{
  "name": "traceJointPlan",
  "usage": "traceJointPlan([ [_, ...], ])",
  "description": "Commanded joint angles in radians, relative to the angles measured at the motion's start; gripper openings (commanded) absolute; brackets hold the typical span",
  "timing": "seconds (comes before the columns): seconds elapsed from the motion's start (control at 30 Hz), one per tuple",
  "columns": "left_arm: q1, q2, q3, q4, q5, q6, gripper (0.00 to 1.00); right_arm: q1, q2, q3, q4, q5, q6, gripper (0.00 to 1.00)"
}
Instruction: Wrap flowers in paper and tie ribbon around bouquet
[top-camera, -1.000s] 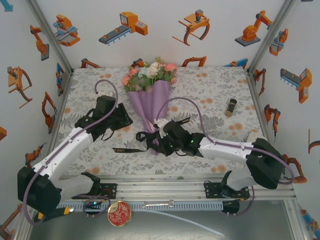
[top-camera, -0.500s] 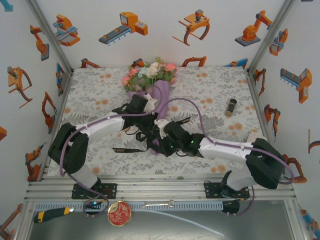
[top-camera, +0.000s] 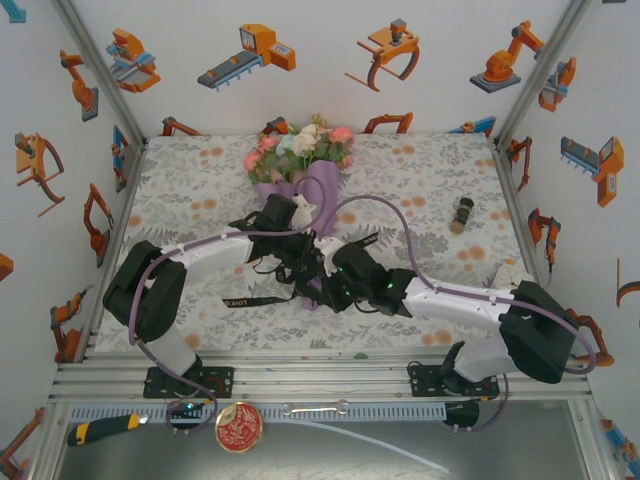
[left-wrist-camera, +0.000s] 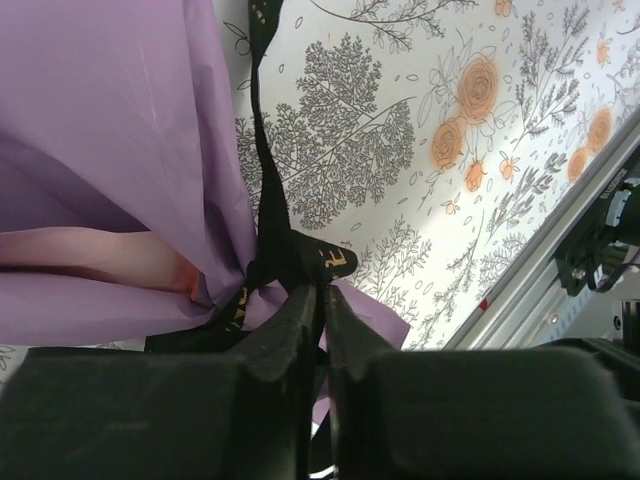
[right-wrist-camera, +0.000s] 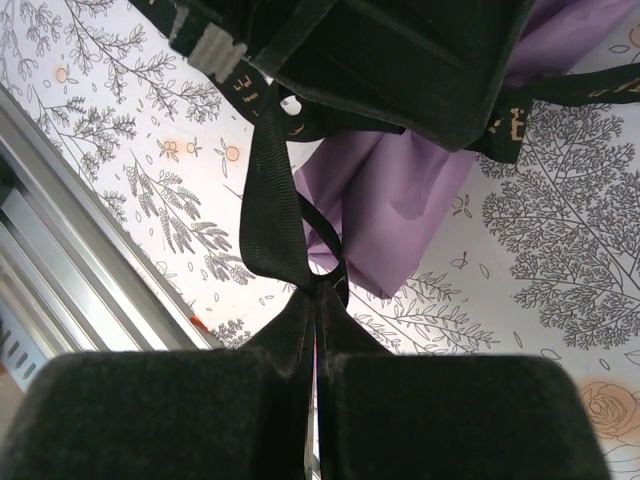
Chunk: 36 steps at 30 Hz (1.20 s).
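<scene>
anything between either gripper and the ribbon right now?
Nothing visible does. The left gripper is shut on the ribbon where it bunches against the narrow end of the paper. The right gripper is shut on another strand, with the left gripper's body close above it.

Matt woven black ribbon (right-wrist-camera: 268, 200), smooth lilac paper (left-wrist-camera: 100, 120), printed cloth tablecloth (left-wrist-camera: 450, 100)

Right tool (right-wrist-camera: 318, 296) pinched on black ribbon (right-wrist-camera: 268, 200), paper (right-wrist-camera: 390, 200) tip just beyond, over tablecloth (right-wrist-camera: 560, 260).
</scene>
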Motion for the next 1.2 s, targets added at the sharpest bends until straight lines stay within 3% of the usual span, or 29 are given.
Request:
traceJointPlan([
  [0.0, 0.015, -0.028, -0.012, 0.026, 0.052, -0.034, 0.07, -0.007, -0.032, -0.006, 0.035, 0.025, -0.012, 0.00],
  [0.17, 0.042, -0.094, -0.045, 0.106, 0.104, -0.097, 0.07, -0.019, -0.028, 0.019, 0.061, 0.088, -0.055, 0.00],
  [0.37, 0.053, -0.091, -0.048, 0.085, 0.104, -0.090, 0.05, -0.052, 0.043, 0.062, 0.135, 0.215, -0.073, 0.00],
  [0.5, 0.054, -0.106, -0.071, 0.122, 0.110, -0.114, 0.06, -0.055, 0.112, 0.071, 0.231, 0.208, -0.072, 0.00],
  [0.7, 0.055, -0.109, -0.075, 0.125, 0.113, -0.124, 0.06, -0.054, 0.170, 0.059, 0.318, 0.239, -0.033, 0.23],
  [0.87, 0.058, -0.120, -0.075, 0.119, 0.116, -0.125, 0.05, -0.054, 0.171, 0.004, 0.363, 0.268, -0.045, 0.34],
  [1.17, 0.069, -0.122, -0.104, 0.186, 0.165, -0.205, 0.05, -0.055, 0.200, -0.041, 0.573, 0.318, -0.228, 0.37],
])
